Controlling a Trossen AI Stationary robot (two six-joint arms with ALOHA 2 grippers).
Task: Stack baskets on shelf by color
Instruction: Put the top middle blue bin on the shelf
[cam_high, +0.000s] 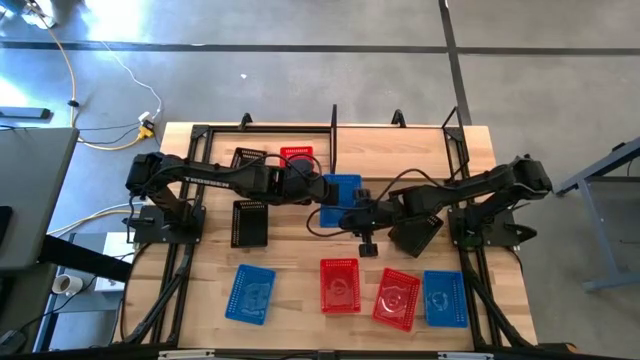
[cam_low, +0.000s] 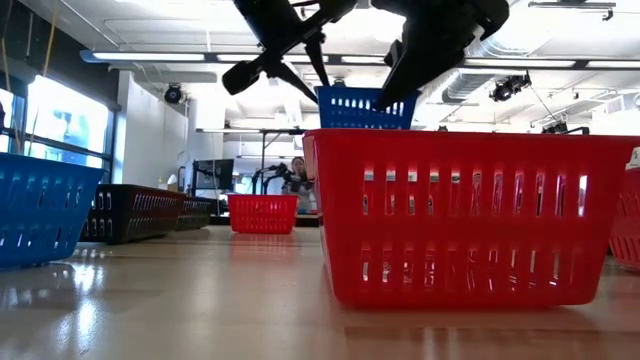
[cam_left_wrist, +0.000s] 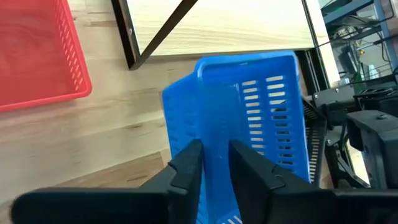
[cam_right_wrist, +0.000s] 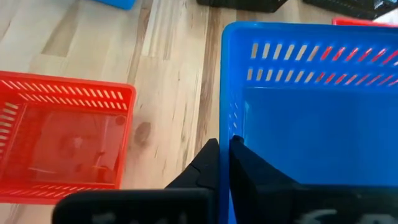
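High view: left tool (cam_high: 318, 192) letting go of blue basket, right tool (cam_high: 352, 214) pinching it.

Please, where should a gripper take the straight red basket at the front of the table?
Its far short wall's rim, from above, one jaw inside, one outside: the red basket sits upright and open, and a tilted red basket crowds its right side. The left gripper is letting go of the blue basket and the right gripper holds it.
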